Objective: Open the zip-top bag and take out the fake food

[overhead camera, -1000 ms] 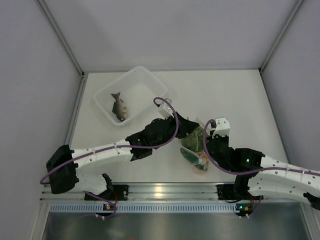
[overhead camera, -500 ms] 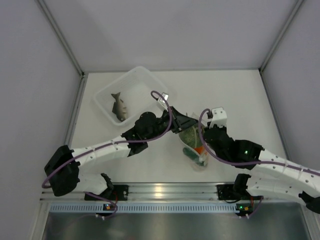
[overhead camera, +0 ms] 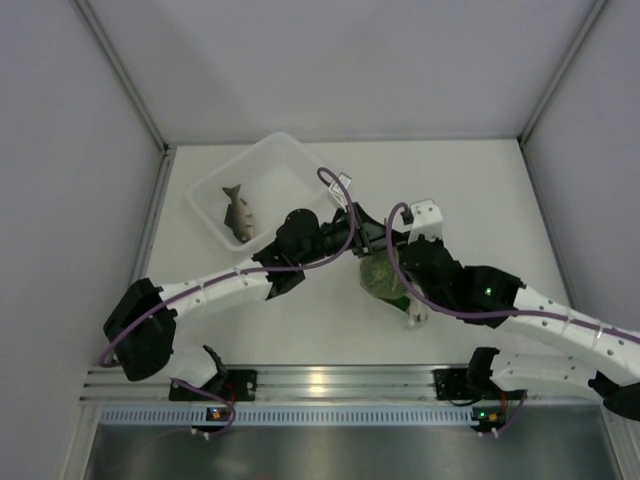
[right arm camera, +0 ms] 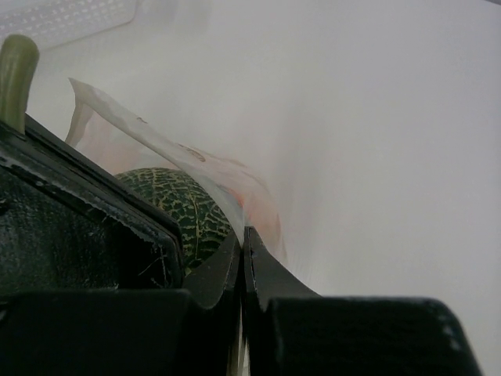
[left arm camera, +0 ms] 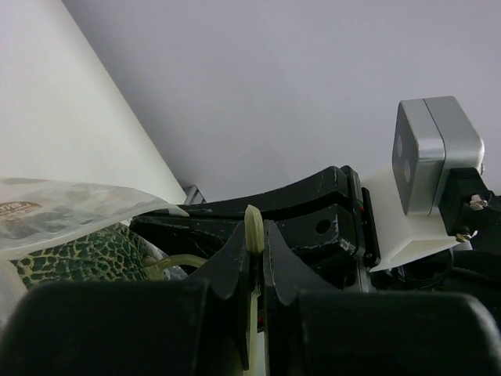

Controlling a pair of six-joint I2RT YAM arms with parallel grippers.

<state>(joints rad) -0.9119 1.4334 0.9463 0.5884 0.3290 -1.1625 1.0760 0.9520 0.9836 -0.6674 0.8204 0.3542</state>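
Both my tools grip the zip-top bag (left arm camera: 78, 205), which is mid-table, just right of the white basket (overhead camera: 290, 150). My left gripper (left arm camera: 255, 235) is clamped on a pale green strip at the bag's edge. My right gripper (right arm camera: 241, 243) pinches the clear film. The green netted ball (overhead camera: 380, 277) and an orange piece (right arm camera: 262, 215) are inside the bag. The fish (overhead camera: 237, 212) lies in the basket.

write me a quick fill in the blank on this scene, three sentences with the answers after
1. The white basket holds one toy, a grey-brown ____.
2. The left gripper and the right gripper are both shut on the clear zip-top ____.
3. The green netted ball sits ____ that pouch.

Missing words: fish; bag; inside
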